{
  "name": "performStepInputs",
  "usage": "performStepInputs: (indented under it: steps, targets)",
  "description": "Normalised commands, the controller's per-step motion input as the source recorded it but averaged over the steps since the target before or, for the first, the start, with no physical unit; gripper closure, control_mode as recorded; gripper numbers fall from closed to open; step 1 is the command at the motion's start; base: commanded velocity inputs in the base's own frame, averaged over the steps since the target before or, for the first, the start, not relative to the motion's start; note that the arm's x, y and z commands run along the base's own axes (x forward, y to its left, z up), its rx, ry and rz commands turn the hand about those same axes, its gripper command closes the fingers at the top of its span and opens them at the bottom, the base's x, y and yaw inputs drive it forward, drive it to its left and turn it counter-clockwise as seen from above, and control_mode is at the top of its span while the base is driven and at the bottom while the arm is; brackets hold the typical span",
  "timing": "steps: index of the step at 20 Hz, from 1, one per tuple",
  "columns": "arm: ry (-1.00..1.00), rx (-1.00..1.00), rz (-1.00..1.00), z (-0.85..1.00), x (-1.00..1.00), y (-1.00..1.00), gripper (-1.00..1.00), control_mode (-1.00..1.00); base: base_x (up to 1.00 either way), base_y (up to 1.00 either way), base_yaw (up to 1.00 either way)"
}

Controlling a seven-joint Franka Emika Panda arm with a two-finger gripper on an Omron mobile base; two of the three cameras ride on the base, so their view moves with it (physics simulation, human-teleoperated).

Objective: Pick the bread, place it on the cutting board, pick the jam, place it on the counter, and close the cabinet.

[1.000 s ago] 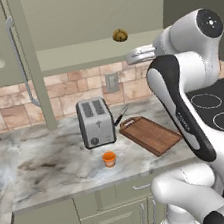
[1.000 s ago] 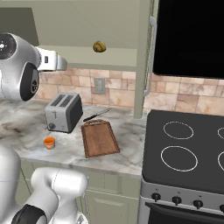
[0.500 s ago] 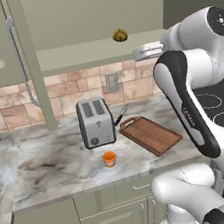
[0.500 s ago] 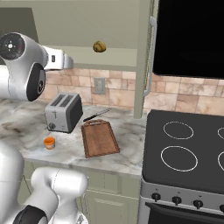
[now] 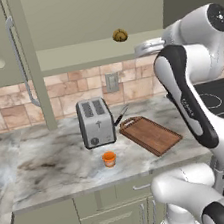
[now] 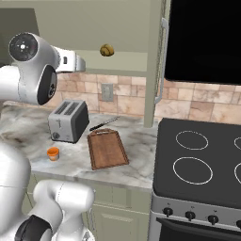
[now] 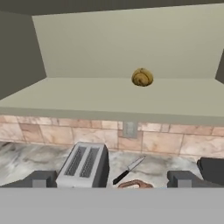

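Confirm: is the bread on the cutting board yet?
No. The bread sits on the open cabinet shelf, while the cutting board lies bare on the counter.

Matt wooden cutting board (image 5: pixel 151 134) on veined stone counter (image 5: pixel 51 165) — brushed-metal toaster (image 5: pixel 95 122) beside it.

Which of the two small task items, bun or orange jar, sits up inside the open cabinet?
The bread, the round golden-brown bun, sits on the cabinet shelf. The jam, the orange jar, stands on the counter before the toaster.

Bread (image 5: pixel 119 35) in open cabinet (image 5: pixel 101 55); below, on counter (image 5: pixel 45 163): toaster (image 5: pixel 95 122), jam (image 5: pixel 109 159) before it, cutting board (image 5: pixel 150 135) right, knife (image 5: pixel 121 115) behind.
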Motion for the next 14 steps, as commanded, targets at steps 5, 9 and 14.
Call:
performStepInputs:
  steps: [5, 9, 14]
  targets:
    - [0.0, 0.0, 0.0, 0.01, 0.31, -0.07, -1.0, -1.0, 0.0, 0.0, 0.0]
    - [0.0, 0.0, -0.05, 0.0, 0.42, -0.06, -1.0, -1.0, 0.0, 0.0, 0.0]
    - [0.0, 0.0, -0.07, 0.0, 0.39, -0.08, -1.0, -1.0, 0.0, 0.0, 0.0]
